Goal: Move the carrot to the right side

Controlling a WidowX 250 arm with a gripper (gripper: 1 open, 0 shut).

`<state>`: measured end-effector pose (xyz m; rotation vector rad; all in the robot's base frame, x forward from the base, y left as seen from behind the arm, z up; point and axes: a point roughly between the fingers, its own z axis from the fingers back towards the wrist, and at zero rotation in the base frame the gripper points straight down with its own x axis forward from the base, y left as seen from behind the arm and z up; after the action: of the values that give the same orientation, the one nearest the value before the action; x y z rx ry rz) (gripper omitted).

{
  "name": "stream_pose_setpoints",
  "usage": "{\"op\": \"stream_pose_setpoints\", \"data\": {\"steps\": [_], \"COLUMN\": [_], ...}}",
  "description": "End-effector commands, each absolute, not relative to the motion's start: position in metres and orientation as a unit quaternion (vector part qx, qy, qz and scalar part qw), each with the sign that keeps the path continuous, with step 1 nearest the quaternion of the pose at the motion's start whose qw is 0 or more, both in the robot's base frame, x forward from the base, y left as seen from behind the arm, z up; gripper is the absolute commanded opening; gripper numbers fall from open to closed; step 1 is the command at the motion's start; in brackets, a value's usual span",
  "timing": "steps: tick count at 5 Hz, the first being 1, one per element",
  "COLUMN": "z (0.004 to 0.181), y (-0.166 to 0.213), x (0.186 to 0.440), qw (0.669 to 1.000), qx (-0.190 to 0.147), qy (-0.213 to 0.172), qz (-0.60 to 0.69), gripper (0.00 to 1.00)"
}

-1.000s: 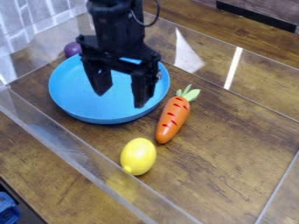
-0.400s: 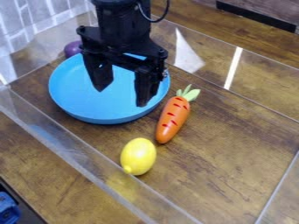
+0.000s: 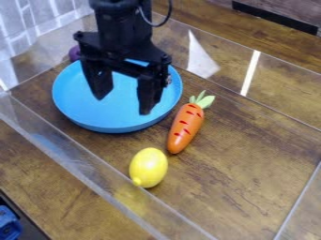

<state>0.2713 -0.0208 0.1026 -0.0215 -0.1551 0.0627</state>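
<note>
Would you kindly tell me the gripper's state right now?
Black gripper: open, holding nothing, above the round blue plastic bowl.

the orange carrot [image 3: 186,127] lies flat on the wood, green top pointing away, tip toward the camera.

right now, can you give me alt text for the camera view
A black robot claw hangs open above a blue bowl on a wooden table. An orange toy carrot lies right of the bowl, a yellow lemon in front.
</note>
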Motion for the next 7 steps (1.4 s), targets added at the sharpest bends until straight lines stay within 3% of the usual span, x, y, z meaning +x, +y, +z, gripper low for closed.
{"op": "stream_pose_setpoints", "data": {"steps": [1,4,5,7], "z": [0.118,0.126,0.120,0.106], "y": [-0.012,-0.026,-0.019,-0.007], "x": [0.277,0.277,0.291,0.289], "qw": [0.994,0.992,0.991,0.993], "qx": [-0.011,-0.028,-0.027,-0.032], "qy": [-0.105,-0.122,-0.127,-0.117], "qz": [0.038,0.021,0.020,0.007], "gripper": [1.00,1.00,1.00,1.00]}}
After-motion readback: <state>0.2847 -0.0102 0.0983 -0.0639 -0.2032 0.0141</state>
